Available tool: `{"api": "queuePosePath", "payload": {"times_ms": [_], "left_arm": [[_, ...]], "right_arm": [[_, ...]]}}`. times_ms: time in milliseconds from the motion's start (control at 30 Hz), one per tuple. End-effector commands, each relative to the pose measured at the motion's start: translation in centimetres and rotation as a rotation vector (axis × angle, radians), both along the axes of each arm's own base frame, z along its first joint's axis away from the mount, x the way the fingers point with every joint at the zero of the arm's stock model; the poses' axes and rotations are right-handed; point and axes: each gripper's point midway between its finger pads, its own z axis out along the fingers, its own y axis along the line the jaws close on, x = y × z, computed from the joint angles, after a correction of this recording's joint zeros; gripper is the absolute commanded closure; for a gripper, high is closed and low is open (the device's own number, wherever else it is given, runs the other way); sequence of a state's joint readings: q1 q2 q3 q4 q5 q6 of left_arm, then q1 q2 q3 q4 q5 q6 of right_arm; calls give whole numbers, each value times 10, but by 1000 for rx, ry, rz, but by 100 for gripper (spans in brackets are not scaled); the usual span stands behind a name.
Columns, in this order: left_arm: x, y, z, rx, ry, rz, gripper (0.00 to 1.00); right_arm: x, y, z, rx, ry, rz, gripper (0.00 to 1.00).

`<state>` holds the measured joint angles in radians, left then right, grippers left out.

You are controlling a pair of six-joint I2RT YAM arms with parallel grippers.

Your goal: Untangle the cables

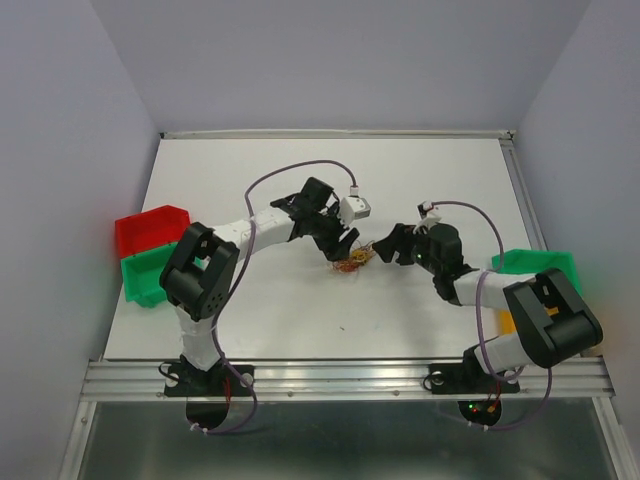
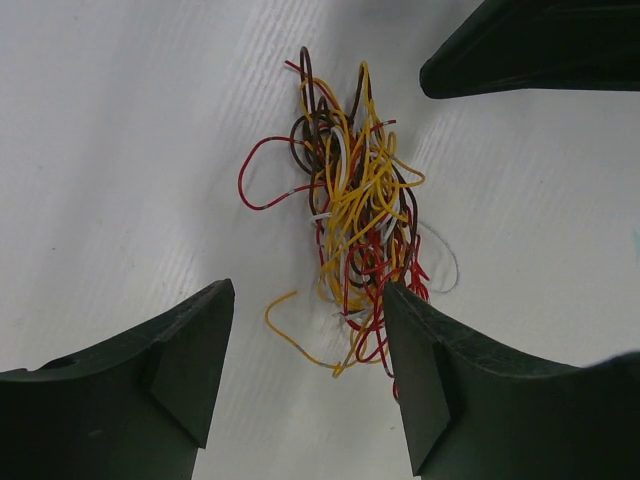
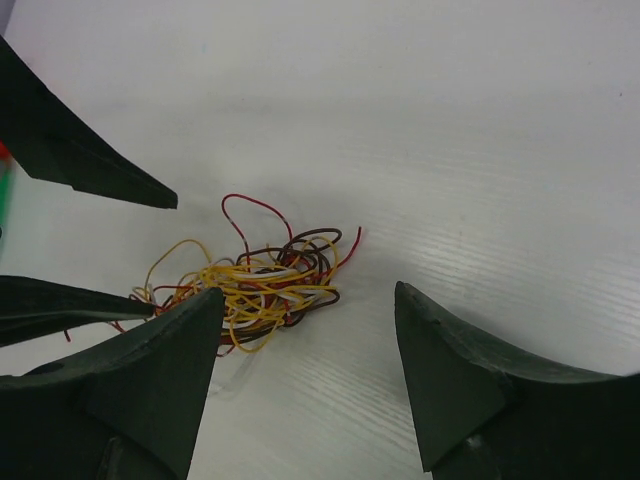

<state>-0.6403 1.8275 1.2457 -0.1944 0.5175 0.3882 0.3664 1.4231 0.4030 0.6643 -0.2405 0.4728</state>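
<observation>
Fingers (image 2: 180, 370) of left gripper (image 2: 305, 295) and right gripper (image 3: 308, 295) stand wide open, gripping nothing. Cables (image 2: 355, 210) lie in one knotted clump; no strand is separated yet.

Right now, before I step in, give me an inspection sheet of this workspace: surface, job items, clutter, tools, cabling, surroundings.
Surface: white table, no spills seen.
Job's things: cables, one tangled clump of yellow, red, brown and white strands, mid-table between the arms.
Clutter: red bin and left green bin at the left edge; right green bin at the right edge.
Grippers: left tool open, right tool open, both at the clump, neither holding anything.
Cables: purple cords loop over each arm.
Surroundings: pale walls, metal rail at the near edge.
</observation>
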Motion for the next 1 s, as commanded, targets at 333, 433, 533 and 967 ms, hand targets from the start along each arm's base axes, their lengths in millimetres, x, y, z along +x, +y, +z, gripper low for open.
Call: {"api": "queuePosePath", "payload": {"times_ms": [333, 433, 533, 967], "left_arm": [[-13, -20, -27, 85, 13, -64, 38], [-14, -22, -33, 104, 8, -63, 48], [-13, -22, -34, 107, 10, -62, 66], [16, -1, 38, 29, -274, 92, 100]], "right_arm": [[26, 40, -6, 7, 45, 69, 43], [27, 44, -7, 8, 48, 81, 59], [27, 47, -8, 10, 50, 98, 78], [25, -58, 46, 19, -140, -467, 99]]}}
